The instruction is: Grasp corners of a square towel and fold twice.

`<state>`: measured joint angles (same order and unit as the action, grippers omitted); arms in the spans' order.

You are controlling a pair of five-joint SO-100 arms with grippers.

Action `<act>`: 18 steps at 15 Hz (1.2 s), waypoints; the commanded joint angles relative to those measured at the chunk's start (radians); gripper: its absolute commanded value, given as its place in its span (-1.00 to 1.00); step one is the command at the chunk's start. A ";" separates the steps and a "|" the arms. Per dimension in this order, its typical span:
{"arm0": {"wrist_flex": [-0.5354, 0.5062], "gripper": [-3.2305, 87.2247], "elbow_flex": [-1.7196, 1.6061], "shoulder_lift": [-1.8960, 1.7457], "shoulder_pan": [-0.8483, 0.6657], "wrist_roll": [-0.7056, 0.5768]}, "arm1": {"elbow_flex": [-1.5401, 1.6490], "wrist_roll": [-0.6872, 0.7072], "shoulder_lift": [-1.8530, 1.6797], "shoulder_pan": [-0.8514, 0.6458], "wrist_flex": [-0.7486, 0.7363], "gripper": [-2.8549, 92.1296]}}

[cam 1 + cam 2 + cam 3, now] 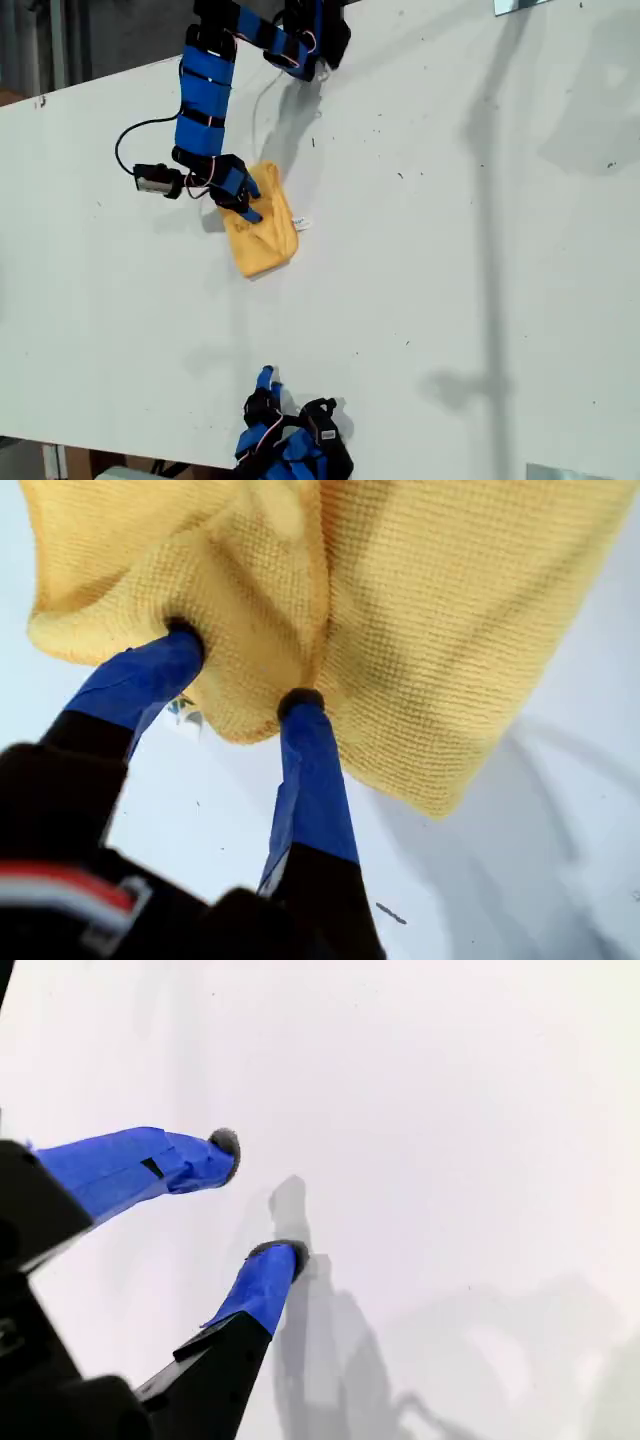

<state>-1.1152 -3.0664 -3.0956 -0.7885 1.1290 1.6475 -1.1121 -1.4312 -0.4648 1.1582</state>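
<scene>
My first tool (245, 670) has both blue-taped fingers (310, 780) pushed into the square towel (450, 630), with a bunched fold of yellow cloth sitting in the gap between their dark tips. The fingers stand apart in the first wrist view, so I cannot tell whether they pinch that fold or only press against it. In the exterior view the same tool (243, 200) meets the towel (262, 240) at its upper left part, where the cloth is gathered and raised. The rest of the towel lies crumpled on the white desk (480, 250), left of centre in the exterior view, and its small white tag (302, 224) sticks out at the edge toward the exterior view's right. The blue arm (205, 100) carrying this tool reaches down from the far edge of the desk, with a black cable (125, 145) looping beside it.

My second tool (257, 1197) is spread wide, holding nothing, with only bare desk (450, 1110) and shadow beyond its fingertips (222, 1150). In the exterior view it (266, 380) sits at the near edge of the desk, well apart from the towel.
</scene>
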 commanded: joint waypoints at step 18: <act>0.000 -0.55 0.044 -0.023 0.000 0.005 | -0.227 0.103 0.106 0.075 0.026 -0.94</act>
<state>-1.1152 -3.0664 -3.1140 -0.7885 1.1290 1.5064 -1.0446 -1.2931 -0.4126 1.1996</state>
